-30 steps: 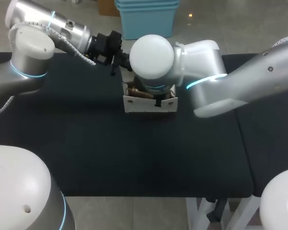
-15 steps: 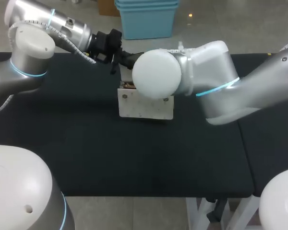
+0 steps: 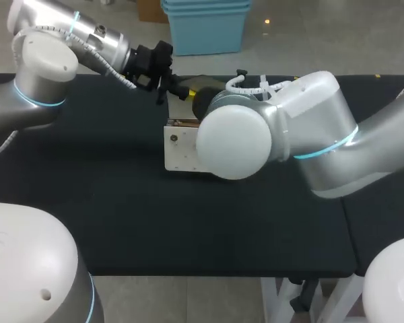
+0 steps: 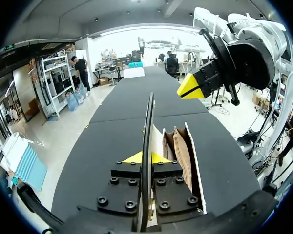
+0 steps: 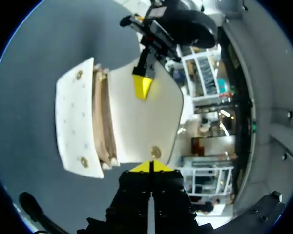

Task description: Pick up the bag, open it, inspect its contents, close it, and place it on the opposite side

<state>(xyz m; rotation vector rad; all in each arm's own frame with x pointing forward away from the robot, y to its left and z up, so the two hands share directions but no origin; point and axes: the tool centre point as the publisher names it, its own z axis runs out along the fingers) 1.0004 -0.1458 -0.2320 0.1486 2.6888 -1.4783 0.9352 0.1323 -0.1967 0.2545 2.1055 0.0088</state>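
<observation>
your right arm (image 3: 310, 141) has shifted above the bag (image 3: 182, 149) over the last second. its big white joint sat over the bag's far side and now hangs nearer you and further right, so the bag's white front panel shows. your left arm (image 3: 47, 60) has hardly shifted.

the bag sits about midway along the black tabletop (image 3: 121, 222), closer to the far edge than the near one. the right arm comes in over the right edge and covers the bag's right part from above. the left arm comes in from the far left corner and ends just behind the bag.

the bag is open. its flap (image 5: 151, 112) stands up off the mouth, and tan-brown lining (image 4: 181, 146) shows in folds between the front panel and the flap.

your left gripper (image 4: 145, 157) is clamped on the flap, which runs edge-on between its two yellow tips. your right gripper (image 5: 150, 166) has its tips pressed together with nothing between them. in the left wrist view it hangs in the air ahead of the left gripper, off to the side of the flap's top edge and apart from it.

a round clasp (image 5: 156, 152) sits on the flap just ahead of the right gripper's tips, and a small metal stud (image 3: 174, 138) marks the front panel.
</observation>
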